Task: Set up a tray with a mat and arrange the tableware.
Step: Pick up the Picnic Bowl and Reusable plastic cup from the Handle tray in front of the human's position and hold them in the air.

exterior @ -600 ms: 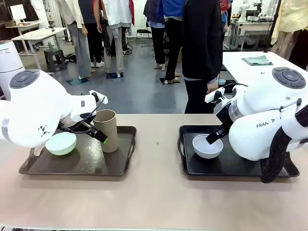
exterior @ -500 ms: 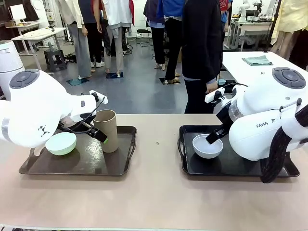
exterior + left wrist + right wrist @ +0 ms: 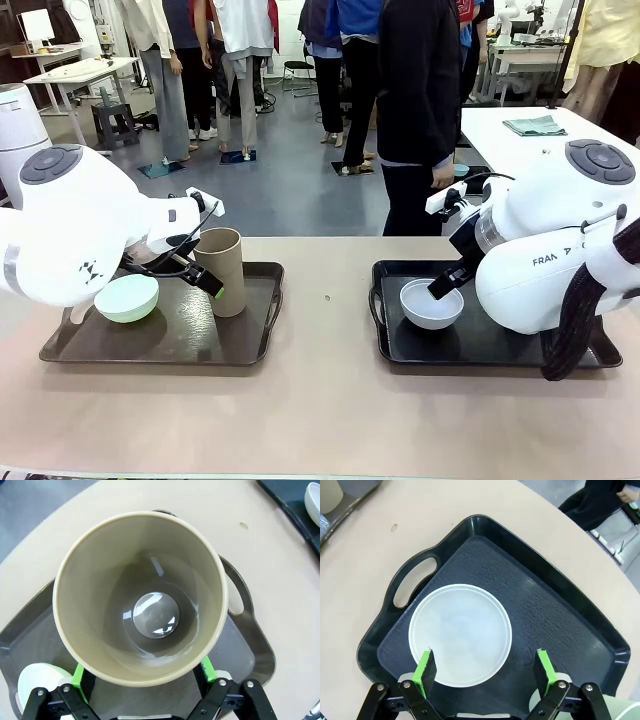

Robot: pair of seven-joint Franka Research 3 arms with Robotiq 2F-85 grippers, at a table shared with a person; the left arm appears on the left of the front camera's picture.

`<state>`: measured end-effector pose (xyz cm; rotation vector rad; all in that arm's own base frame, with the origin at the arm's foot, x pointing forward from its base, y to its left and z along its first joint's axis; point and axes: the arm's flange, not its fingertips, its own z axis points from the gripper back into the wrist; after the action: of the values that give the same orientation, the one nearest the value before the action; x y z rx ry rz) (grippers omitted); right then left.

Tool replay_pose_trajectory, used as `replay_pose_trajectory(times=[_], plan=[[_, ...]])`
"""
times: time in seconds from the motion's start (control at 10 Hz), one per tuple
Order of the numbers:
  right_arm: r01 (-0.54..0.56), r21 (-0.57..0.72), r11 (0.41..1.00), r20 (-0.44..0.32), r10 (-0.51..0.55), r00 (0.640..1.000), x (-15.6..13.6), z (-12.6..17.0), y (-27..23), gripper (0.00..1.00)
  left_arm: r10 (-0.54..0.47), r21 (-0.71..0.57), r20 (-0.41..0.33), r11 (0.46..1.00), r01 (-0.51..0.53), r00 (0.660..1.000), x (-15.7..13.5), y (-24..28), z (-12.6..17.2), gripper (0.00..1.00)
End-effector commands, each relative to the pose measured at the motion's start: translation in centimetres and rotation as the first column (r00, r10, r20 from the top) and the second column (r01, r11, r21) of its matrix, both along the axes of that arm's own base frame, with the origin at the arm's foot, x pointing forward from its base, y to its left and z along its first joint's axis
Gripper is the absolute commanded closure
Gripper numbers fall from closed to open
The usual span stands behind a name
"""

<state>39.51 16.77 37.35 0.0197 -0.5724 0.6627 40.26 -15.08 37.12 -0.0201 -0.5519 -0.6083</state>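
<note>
A tan cup stands upright on the left tray, seen from above in the left wrist view. My left gripper is open, one green pad on each side of the cup's rim. A pale mint bowl sits beside the cup on the same tray. On the right tray, lined with a dark textured mat, rests a white-grey bowl. My right gripper hangs open above the bowl's right edge, holding nothing. A pale green rim, perhaps the other cup, peeks in at that view's corner.
Both trays lie on a beige table, with bare tabletop between them and along the front. A person in dark clothes stands at the far edge between the trays. Both white arms bulk over the outer halves of their trays.
</note>
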Motion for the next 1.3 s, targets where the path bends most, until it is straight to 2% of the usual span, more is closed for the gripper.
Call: replay_pose_trajectory(times=[0.0, 0.6, 0.7, 0.8, 0.9, 1.0, 1.1, 1.2], plan=[[0.001, 0.001, 1.0, 0.0, -0.001, 1.0, 0.0, 0.0, 0.0, 0.0, 0.001, -0.001, 0.0, 1.0, -0.001, 1.0, 0.0, 0.0, 0.0, 0.0], [0.0, 0.0, 1.0, 0.0, 0.0, 1.0, 0.0, 0.0, 0.0, 0.0, 0.001, -0.001, 0.0, 1.0, -0.001, 1.0, 0.0, 0.0, 0.0, 0.0], [-0.008, -0.016, 1.0, -0.083, 0.007, 0.997, -2.3, 1.3, 0.6, 0.0, 0.0, 0.0, 0.0, 1.0, 0.0, 1.0, 0.0, 0.0, 0.0, 0.0], [-0.04, -0.063, 0.997, -0.14, 0.031, 0.99, -6.8, 2.8, 0.5, 0.0, -0.02, 0.065, -0.003, 0.998, 0.021, 1.0, -4.8, 1.4, 3.0, 0.0], [-0.009, -0.11, 0.994, -0.228, -0.016, 0.974, -10.9, 3.5, -0.5, 0.0, 0.037, 0.095, -0.067, 0.995, -0.03, 0.997, -8.2, 3.3, 4.9, 0.0], [0.053, -0.124, 0.991, -0.289, -0.087, 0.953, -14.7, 3.7, -2.6, 0.0, 0.101, 0.119, -0.148, 0.989, -0.084, 0.984, -10.6, 5.6, 5.4, 0.0], [0.152, -0.11, 0.982, -0.337, -0.181, 0.924, -17.9, 2.5, -5.3, 0.0, 0.168, 0.071, -0.251, 0.985, -0.155, 0.953, -12.6, 7.9, 5.7, 0.0], [0.3, -0.16, 0.94, -0.443, -0.34, 0.829, -20.6, -1.0, -9.2, 0.0, 0.195, 0.058, -0.355, 0.981, -0.186, 0.914, -14.5, 9.7, 4.9, 0.0]])
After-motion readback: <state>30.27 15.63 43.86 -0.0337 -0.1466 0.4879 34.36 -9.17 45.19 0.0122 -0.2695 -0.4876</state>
